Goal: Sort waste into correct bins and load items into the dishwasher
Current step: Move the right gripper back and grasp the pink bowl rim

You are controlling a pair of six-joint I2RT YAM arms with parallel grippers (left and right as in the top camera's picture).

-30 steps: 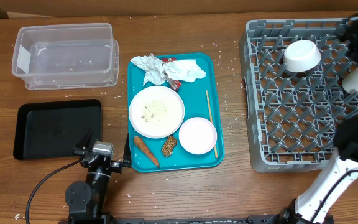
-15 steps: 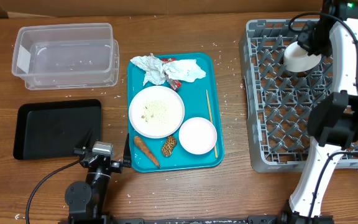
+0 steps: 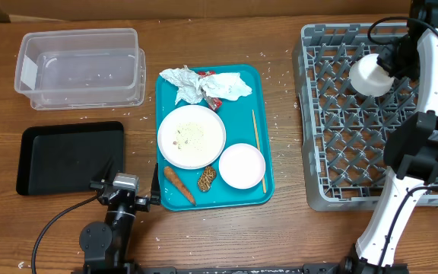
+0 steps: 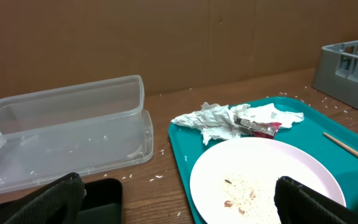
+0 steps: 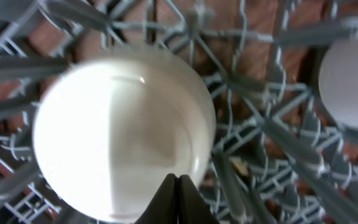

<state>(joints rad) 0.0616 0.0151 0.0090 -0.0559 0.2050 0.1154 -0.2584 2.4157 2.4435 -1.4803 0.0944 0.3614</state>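
Note:
The grey dishwasher rack [image 3: 356,152] holds a white bowl [image 3: 371,74], and my right gripper [image 3: 388,61] hovers at that bowl's right edge. In the right wrist view its fingertips [image 5: 178,179] are pressed together, shut on nothing, just over the bowl [image 5: 117,124]. Another white dish [image 5: 353,81] sits in the rack at the right. On the teal tray [image 3: 245,91] lie the white plate [image 3: 192,136], a second bowl [image 3: 242,165], napkins [image 3: 196,84], a red wrapper [image 3: 213,97], a carrot [image 3: 179,185] and a brown lump [image 3: 207,178]. My left gripper [image 4: 179,205] stands open near the plate [image 4: 260,180].
The clear tub [image 3: 80,68] sits at the back left with the black tray [image 3: 71,157] in front of it. A thin wooden stick [image 3: 255,131] lies on the teal tray. Rice grains are scattered on the table [image 3: 280,114] between the tray and the rack.
My right arm swung from the rack's right edge to over the bowl, and its jaws closed. The left arm has not moved.

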